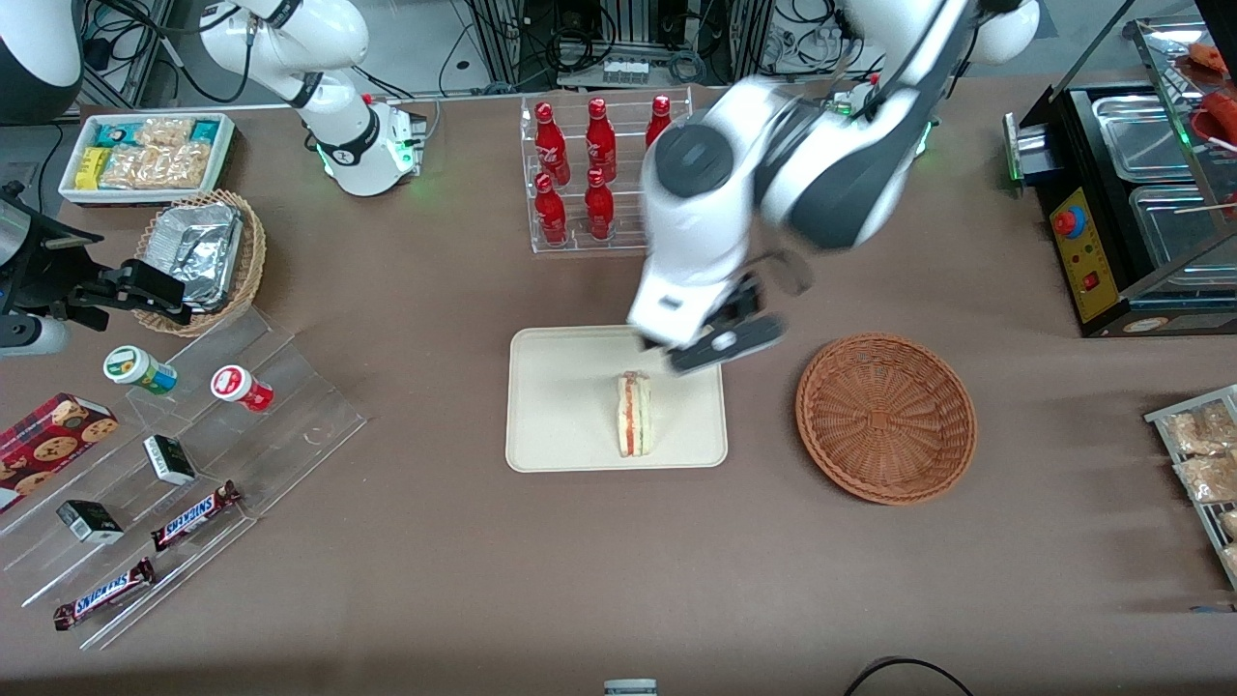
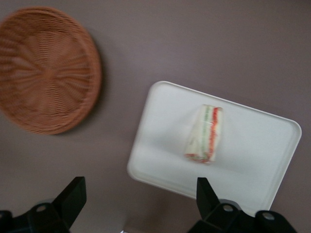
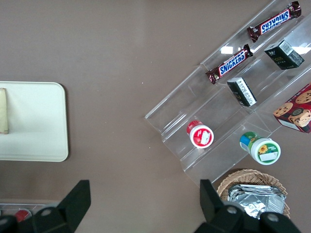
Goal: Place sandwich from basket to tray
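The sandwich [image 1: 634, 415], a pale bread wedge with red and green filling, lies on the cream-white tray [image 1: 560, 406]; both show in the left wrist view, the sandwich [image 2: 205, 134] on the tray [image 2: 252, 160]. The reddish-brown woven basket [image 1: 885, 418] stands empty beside the tray, toward the working arm's end; it also shows in the left wrist view [image 2: 43, 68]. My left gripper [image 1: 720, 350] is open and empty, raised above the tray's edge farthest from the front camera, apart from the sandwich. Its black fingers [image 2: 72, 196] stand wide apart.
A clear rack of red bottles [image 1: 599, 174] stands farther from the front camera than the tray. A tan foil-lined basket [image 1: 203, 259], a white snack bin [image 1: 145, 155] and a clear stepped display [image 1: 184, 483] lie toward the parked arm's end. A black appliance [image 1: 1131, 193] stands toward the working arm's end.
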Motion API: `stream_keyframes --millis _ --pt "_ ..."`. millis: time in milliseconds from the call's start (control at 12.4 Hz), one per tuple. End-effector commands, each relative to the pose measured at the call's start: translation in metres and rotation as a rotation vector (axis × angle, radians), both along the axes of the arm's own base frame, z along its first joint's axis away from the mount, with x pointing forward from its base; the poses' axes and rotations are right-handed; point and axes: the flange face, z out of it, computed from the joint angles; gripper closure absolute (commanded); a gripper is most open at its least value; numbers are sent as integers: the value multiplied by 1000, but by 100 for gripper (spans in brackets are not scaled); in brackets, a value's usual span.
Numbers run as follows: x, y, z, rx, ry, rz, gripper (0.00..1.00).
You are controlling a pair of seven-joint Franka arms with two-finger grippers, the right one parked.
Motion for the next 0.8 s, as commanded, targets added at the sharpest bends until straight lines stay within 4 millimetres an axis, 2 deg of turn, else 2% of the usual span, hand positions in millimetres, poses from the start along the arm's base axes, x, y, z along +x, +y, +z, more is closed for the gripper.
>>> stream_keyframes --millis 0,80,241,402,724 --pt "-17 60 52 41 31 12 0" --pt "-23 91 76 47 38 0 0" --pt "-32 153 111 49 65 -67 0" --pt "-35 200 129 46 82 -120 0" --pt "-35 294 145 -24 119 -223 0"
